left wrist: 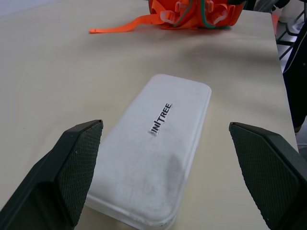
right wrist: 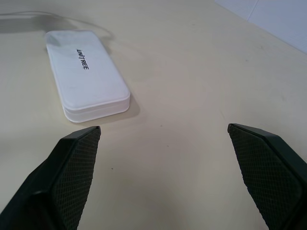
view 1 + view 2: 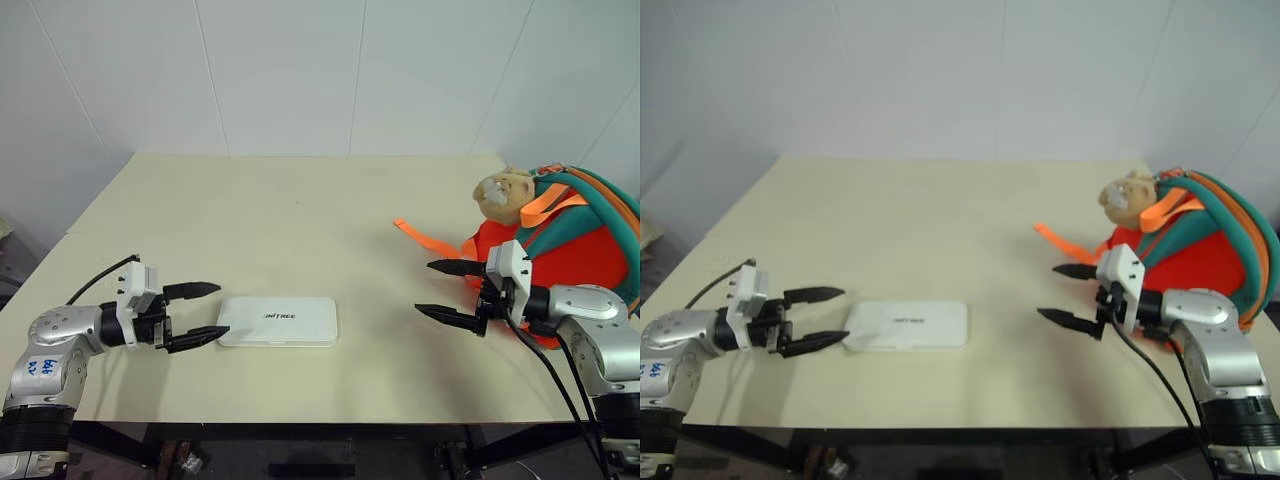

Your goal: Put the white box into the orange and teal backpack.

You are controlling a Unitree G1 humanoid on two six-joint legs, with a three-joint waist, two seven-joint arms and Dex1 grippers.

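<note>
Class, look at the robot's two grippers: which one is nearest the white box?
The left gripper. Its open fingers sit right at the short end of the white box, while the right gripper hangs open well away, beside the orange and teal backpack.

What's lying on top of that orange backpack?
On the orange and teal backpack lie its teal and orange straps and a tan plush charm. Whatever is inside cannot be seen. The white box sits apart on the table.

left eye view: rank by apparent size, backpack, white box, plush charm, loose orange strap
1. orange and teal backpack, partly cut off at the frame edge
2. white box
3. plush charm
4. loose orange strap, thin; its extent is close to the charm's, so 3 and 4 are unsure
</note>
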